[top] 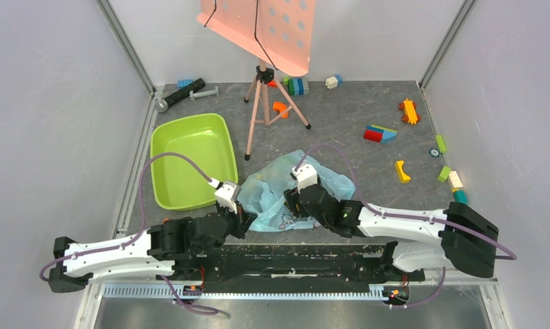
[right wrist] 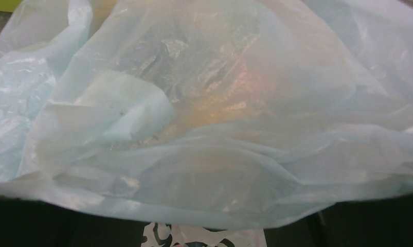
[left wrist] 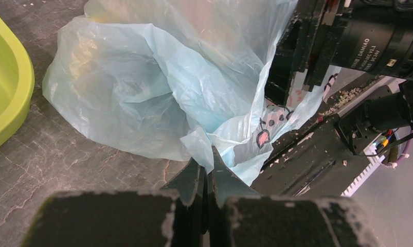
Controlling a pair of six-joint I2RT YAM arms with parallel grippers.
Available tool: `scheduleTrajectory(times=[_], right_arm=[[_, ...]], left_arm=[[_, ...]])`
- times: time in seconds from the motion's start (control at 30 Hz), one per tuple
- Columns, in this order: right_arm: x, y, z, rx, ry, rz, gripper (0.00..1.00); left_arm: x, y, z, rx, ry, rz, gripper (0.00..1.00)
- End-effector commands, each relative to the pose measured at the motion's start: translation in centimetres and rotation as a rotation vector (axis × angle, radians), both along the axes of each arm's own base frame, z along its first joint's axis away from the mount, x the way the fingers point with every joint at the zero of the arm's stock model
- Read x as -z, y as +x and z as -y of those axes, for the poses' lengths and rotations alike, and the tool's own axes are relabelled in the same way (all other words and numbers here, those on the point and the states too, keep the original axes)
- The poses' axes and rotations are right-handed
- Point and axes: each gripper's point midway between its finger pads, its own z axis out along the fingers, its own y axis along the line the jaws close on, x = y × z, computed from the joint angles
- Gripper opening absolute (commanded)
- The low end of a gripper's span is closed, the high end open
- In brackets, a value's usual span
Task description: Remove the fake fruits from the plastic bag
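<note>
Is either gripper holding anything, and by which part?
The left gripper pinches a fold at the near edge of the plastic bag. The right gripper sits against the bag; it is open and holds nothing.

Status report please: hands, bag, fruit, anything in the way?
Hands: left hand shut on a fold of the bag; right hand at the bag, open and empty. Orange fruit inside. In the way: the film over it.
</note>
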Motion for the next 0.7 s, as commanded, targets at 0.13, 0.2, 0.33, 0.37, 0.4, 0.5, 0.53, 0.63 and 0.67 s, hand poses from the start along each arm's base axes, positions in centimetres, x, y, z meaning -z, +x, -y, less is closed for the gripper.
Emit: scheduleTrajectory(times=[0.13, 0.2, 0.33, 0.37, 0.4, 0.5, 0.53, 0.63, 0.67], right_arm=[[-1.1, 2.1, -1.4, 0.008, 0.015, 0.036, 0.77], [-0.6, 2.3, -1.4, 0.01, 0.008, 0.028, 0.78], [0.8, 2.5, -1.3, 0.004, -0.009, 0.004, 0.76], [1.2, 2.5, -1.3, 0.003, -0.014, -0.001, 0.75], [1.6, 2.5, -1.3, -0.001, -0.02, -0.006, 0.73], [2.5, 2.2, -1.3, -0.012, -0.033, -0.021, 0.68], [2.7, 2.2, -1.3, -0.013, -0.035, -0.024, 0.66], [3.0, 2.1, -1.1, -0.013, -0.041, -0.03, 0.58], [3.1, 2.0, -1.0, -0.013, -0.043, -0.031, 0.56]], left_arm=[[0.3, 0.5, -0.3, -0.058, -0.02, -0.008, 0.02], [0.4, 0.5, -0.3, -0.06, -0.02, -0.01, 0.02], [0.7, 0.5, -0.4, -0.065, -0.016, -0.014, 0.02], [0.7, 0.5, -0.4, -0.065, -0.017, -0.015, 0.02], [0.7, 0.5, -0.4, -0.065, -0.017, -0.015, 0.02], [0.8, 0.5, -0.4, -0.065, -0.017, -0.016, 0.02], [0.8, 0.5, -0.4, -0.067, -0.016, -0.017, 0.02], [0.9, 0.5, -0.4, -0.069, -0.018, -0.02, 0.02], [1.0, 0.5, -0.4, -0.07, -0.017, -0.022, 0.02]])
